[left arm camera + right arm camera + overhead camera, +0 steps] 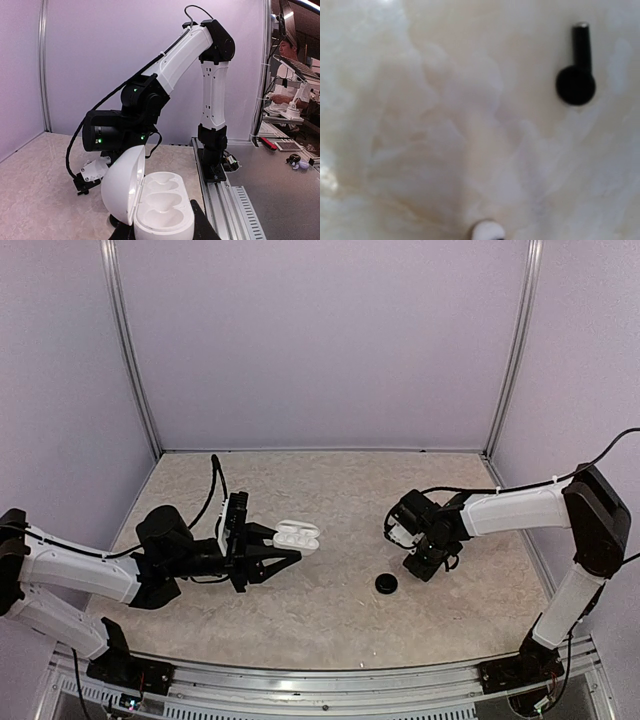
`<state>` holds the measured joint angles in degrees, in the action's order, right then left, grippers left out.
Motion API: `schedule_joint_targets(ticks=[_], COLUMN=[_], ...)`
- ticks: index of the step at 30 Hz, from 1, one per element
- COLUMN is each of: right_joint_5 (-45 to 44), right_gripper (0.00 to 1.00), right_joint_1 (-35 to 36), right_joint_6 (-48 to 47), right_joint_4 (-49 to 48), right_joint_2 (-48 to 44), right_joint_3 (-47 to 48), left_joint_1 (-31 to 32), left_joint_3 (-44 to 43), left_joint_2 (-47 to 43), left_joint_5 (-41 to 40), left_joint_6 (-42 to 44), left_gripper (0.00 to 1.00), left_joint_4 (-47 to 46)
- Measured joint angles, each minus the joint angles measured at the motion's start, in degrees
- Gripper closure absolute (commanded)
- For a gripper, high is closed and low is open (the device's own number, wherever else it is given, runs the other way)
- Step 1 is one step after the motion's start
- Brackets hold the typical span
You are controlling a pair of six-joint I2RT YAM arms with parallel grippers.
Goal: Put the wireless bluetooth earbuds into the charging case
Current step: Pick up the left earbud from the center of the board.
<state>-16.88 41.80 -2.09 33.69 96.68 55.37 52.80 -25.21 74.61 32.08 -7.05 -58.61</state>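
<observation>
Beneath the right gripper (432,565) a white earbud (487,231) is showing, grip impossible to tell; well apart to its left, the left gripper (284,546) is clamping the opened case (297,534).

The charging case (155,210) is seen as smooth, glossy white plastic, inside and out. The table (330,490) is finished in a smooth, faintly shiny, marbled beige surface, the black disc (386,583) appears matt, and the right arm (185,55) is clad in smooth white and black plastic.
</observation>
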Motion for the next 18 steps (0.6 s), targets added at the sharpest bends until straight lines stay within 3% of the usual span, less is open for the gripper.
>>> schedule_joint_targets(ticks=[13, 18], right_joint_5=[-1.9, -1.7], right_gripper=[1.0, 1.0], right_joint_1=[-0.3, -0.5], right_joint_6=[0.3, 0.2], right_joint_4=[0.0, 0.9], right_joint_2=[0.0, -1.8], right_joint_3=[0.0, 0.2], left_joint_1=[0.0, 0.0], left_joint_3=[0.0, 0.0], left_joint_2=[-0.4, -0.6], left_joint_5=[-0.3, -0.6], left_joint_6=[0.1, 0.1], left_gripper=[0.93, 0.93], left_joint_4=[0.1, 0.1])
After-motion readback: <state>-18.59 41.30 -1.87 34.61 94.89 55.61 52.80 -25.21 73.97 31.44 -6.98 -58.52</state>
